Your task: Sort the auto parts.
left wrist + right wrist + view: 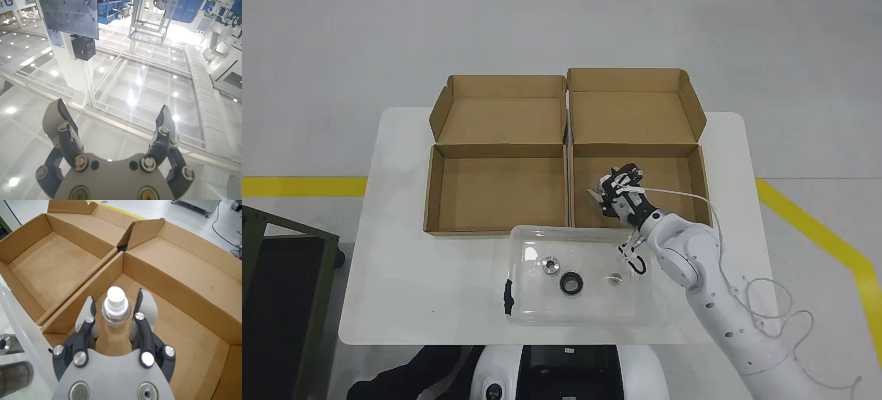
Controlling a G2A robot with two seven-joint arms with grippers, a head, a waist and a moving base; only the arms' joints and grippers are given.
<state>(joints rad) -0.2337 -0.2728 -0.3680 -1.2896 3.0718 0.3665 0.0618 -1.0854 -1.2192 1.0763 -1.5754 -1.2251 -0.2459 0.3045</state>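
Note:
My right gripper (614, 190) (115, 294) hangs inside the right cardboard box (667, 195) (185, 317), near the front corner next to the other box. Its fingers (146, 306) are open, and a small white-capped part with a clear round body (116, 309) stands between them with a narrow gap on each side. The left cardboard box (497, 190) (53, 264) has a bare floor. A clear plastic bin (532, 305) in front of the boxes holds a silver cylinder (549, 266), a black ring (572, 284) and a small silver part (614, 279). My left gripper (112, 103) is open, holds nothing and points up at the ceiling.
Both box lids (637, 95) lie folded back toward the far table edge. A dark piece (508, 296) sits at the bin's left wall. Two metal cylinders (13, 376) show through the bin wall beside my right gripper. Yellow floor tape (302, 186) runs past the white table (392, 250).

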